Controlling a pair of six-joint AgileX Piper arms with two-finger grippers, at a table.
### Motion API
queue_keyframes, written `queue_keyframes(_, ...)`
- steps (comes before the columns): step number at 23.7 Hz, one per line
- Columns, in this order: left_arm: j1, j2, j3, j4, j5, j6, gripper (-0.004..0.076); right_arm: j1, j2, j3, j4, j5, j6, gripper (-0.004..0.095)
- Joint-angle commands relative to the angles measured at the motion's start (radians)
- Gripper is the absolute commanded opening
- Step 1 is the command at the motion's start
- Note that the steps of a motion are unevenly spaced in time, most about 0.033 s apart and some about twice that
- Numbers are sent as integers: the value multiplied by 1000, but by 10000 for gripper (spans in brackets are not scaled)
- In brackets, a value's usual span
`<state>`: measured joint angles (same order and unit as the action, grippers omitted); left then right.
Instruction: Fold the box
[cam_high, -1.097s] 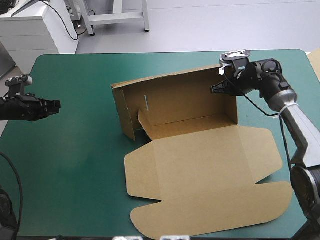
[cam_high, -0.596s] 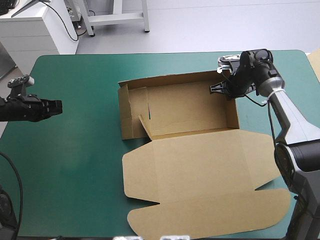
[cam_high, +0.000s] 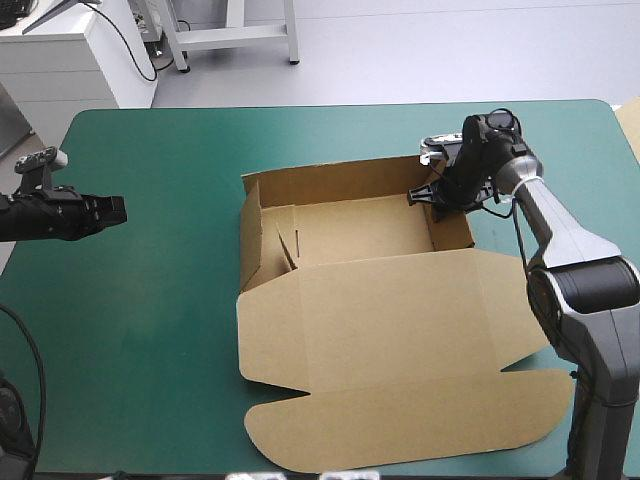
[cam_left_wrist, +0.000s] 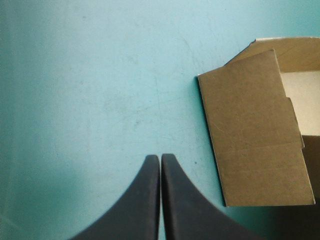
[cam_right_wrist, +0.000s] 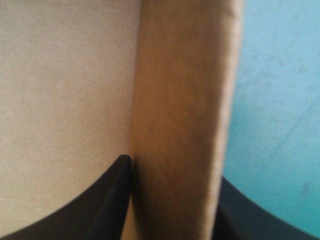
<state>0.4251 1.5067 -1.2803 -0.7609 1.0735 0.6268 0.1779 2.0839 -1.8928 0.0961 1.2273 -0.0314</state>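
The brown box sits mid-table as an open tray with its far, left and right walls raised. Its lid lies flat toward the near edge. My right gripper is at the tray's far right corner. In the right wrist view its gripper straddles the upright right wall, one black finger on each side, partly open. My left gripper hovers shut over the cover, well left of the box. In the left wrist view its gripper points toward the box's left wall.
The lid's rounded outer flap reaches close to the table's near edge. A wide stretch of teal-green cover lies between the left gripper and the box. A pale board edge shows at the table's far right.
The right gripper has moved down. The tray looks narrower and the lid lies in about the same place. The left arm stayed put.
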Motion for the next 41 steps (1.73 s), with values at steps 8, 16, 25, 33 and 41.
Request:
queue_keyframes(8, 0, -38, -23, -62, -10, 13, -8, -1, -147, -201, -11, 20, 37, 665)
queue_keyframes(16, 0, -38, -23, -62, 14, 1, -8, -1, -199, -70, -11, 18, 77, 665)
queue_keyframes(25, 0, -38, -23, -62, 12, 3, -8, -1, -117, -8, -40, 17, 57, 278)
queue_keyframes(33, 0, -38, -23, -62, 12, 3, -8, -1, -197, -56, -26, 19, -45, -21)
queue_keyframes(41, 0, -38, -23, -216, 27, 5, -8, -1, -314, -85, -108, 19, -55, -18)
